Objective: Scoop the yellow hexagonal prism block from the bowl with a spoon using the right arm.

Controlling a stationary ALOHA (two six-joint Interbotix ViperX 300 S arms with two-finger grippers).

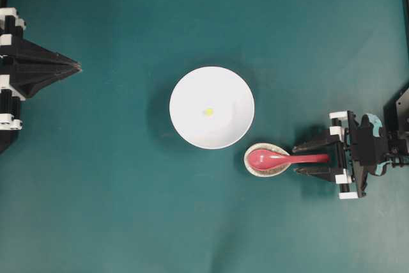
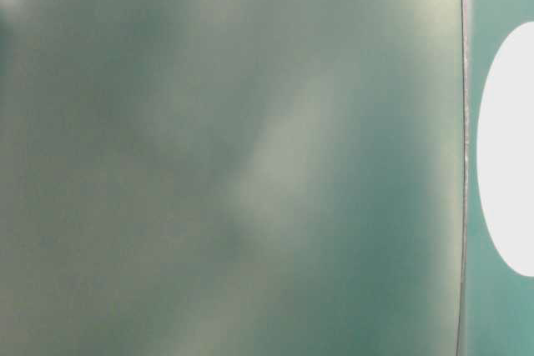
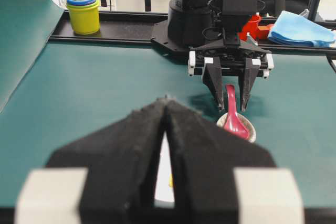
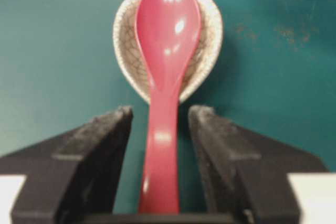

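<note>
Spoon (image 4: 167, 77), glossy red-pink, lies closest to the right arm, its deep scoop resting in a small speckled spoon rest (image 4: 210, 30) and its straight handle reaching back between the fingers of the right tool (image 1: 299, 156). Those fingers stand wide apart, one on each side of the handle, with a strip of green tabletop (image 1: 115, 209) showing between each finger and the handle in the wrist view; nothing is gripped. From the opposite side the right tool reaches at a shallow downward slant over the handle.

Just beyond the spoon rest, nearly touching its rim, sits the large white bowl (image 1: 192, 123) in the middle of the tabletop. A tiny yellow block (image 1: 208, 112) lies inside it, close to the centre of the bowl's floor.

Farther off, at the left edge of the tabletop, the left tool (image 1: 77, 66) hovers well clear of the bowl, its two dark fingers drawn together to a point, holding nothing.

Behind the right arm's base, off the green surface, stand a yellow cup with a blue rim (image 3: 84, 11), a blue cloth (image 3: 302, 27) and something red (image 3: 252, 24) I cannot make out.
</note>
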